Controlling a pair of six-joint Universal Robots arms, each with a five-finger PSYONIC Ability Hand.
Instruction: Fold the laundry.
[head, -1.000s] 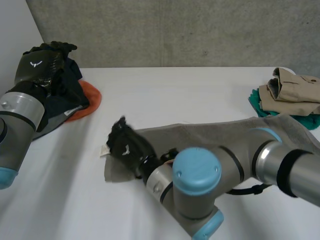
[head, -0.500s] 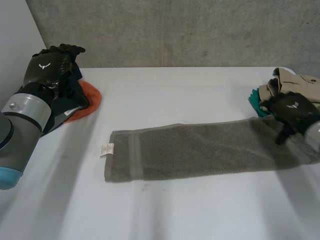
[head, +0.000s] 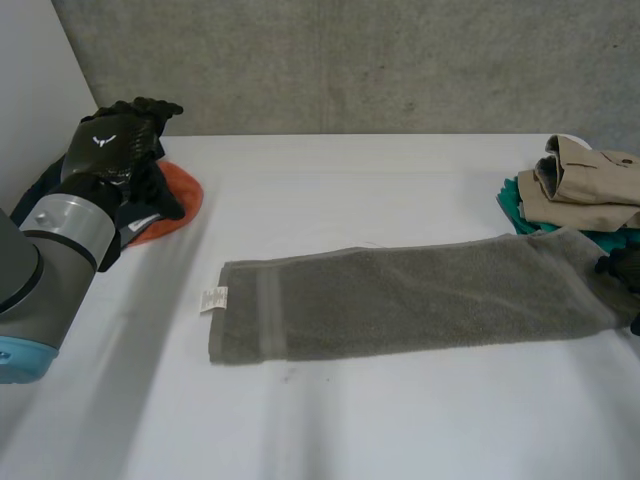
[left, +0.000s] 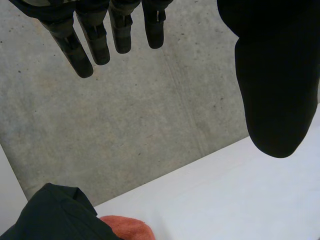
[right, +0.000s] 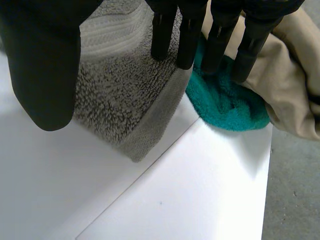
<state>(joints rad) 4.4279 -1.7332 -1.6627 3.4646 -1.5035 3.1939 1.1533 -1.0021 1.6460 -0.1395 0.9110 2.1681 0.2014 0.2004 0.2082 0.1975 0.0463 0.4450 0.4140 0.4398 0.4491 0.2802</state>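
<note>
A long grey towel lies flat across the middle of the white table, with a white label at its left end. My right hand is at the towel's right end. In the right wrist view its straight fingers and thumb stand apart above the towel's end corner, holding nothing. My left hand is raised at the far left over a pile of clothes. Its fingers are straight and spread, open and empty.
A dark garment on an orange cloth lies under my left hand at the far left. A beige garment on a teal cloth sits at the right edge, next to the towel's end. The table's edge is close by my right hand.
My right arm has swung from the towel's left end across to its right end, uncovering the towel. My left hand has shifted a little to the right above the dark pile.
</note>
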